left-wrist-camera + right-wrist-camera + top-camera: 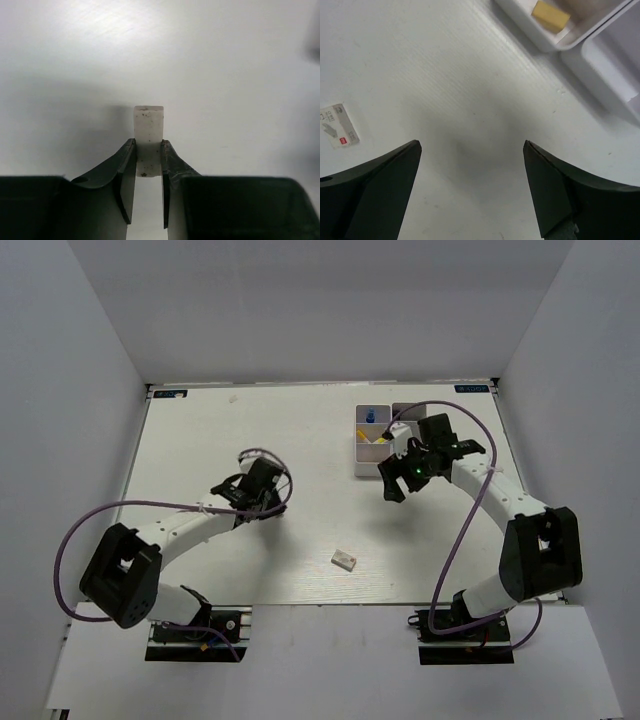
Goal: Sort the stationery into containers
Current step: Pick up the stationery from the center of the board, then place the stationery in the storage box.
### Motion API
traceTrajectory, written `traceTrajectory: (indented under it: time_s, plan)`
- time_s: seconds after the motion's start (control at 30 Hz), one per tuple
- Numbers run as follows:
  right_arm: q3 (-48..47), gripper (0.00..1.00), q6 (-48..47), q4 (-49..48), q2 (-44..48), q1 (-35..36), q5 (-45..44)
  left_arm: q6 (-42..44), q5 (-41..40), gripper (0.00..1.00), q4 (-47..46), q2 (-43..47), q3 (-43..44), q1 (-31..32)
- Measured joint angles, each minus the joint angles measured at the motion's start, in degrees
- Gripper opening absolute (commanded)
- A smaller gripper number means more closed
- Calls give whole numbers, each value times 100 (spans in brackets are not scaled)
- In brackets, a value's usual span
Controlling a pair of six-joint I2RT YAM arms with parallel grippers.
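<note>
Left wrist view: my left pincer (148,145) pinches a white eraser (148,120) by its long sides, its length pointing straight ahead over the surface (225,75). The containers (360,462) lie well off to its right, beside my spread, empty right pincer (471,146).

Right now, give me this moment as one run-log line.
left gripper: shut on white eraser | right gripper: open, empty, near bins | labelled eraser: loose on table
</note>
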State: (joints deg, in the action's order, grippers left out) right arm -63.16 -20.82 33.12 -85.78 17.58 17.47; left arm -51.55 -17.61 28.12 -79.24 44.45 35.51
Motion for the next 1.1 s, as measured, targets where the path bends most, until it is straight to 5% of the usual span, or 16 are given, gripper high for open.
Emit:
traceTrajectory:
  time_s: [0.17, 0.3, 0.7, 1.1]
  plan:
    - [514, 66, -17, 33, 354, -184, 374, 1143, 1161, 5, -1550, -247, 870, 11]
    - [715, 0, -74, 24, 675, -280, 588, 1652, 1998, 5, -2640, -1045, 1738, 15]
    - [1121, 0, -7, -28, 955, -643, 817, 2037, 3947, 12, -4052, -3508, 3821, 63]
    - [1244, 0, 92, -68, 1049, -914, 922, 1993, 4395, 20, -4015, -4131, 4437, 70]
